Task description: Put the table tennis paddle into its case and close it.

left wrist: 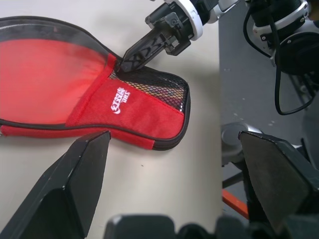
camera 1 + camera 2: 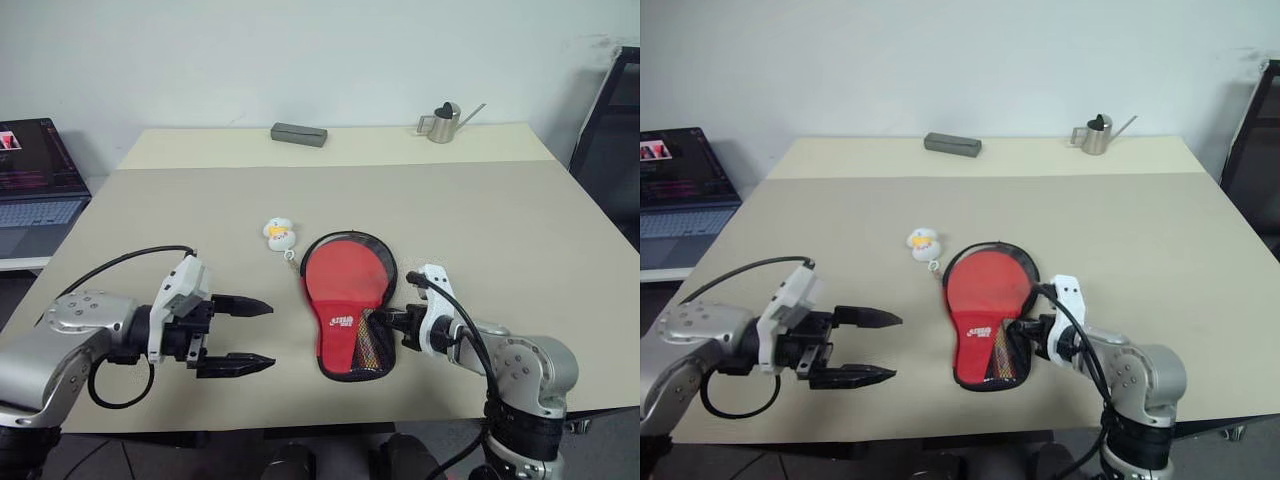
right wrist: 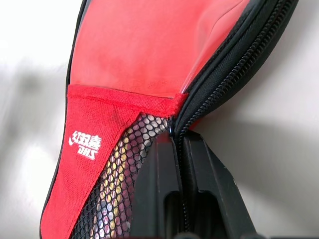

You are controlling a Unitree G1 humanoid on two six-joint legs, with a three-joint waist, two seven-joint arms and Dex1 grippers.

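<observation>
On the beige table [image 2: 500, 220], paddle [image 2: 345, 270] inside open case [image 2: 352, 362]; right hand [image 2: 392, 320] pinching its edge, left hand [image 2: 245, 335] agape, empty.

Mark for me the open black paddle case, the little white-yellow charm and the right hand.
Open black fabric paddle case [image 2: 345, 285]: left eye view, on its red lining.
Small white-yellow charm [image 2: 279, 234]: left eye view, on its body.
Right hand [image 1: 130, 56]: left wrist view, at its shut fingertips on the case's edge.
</observation>
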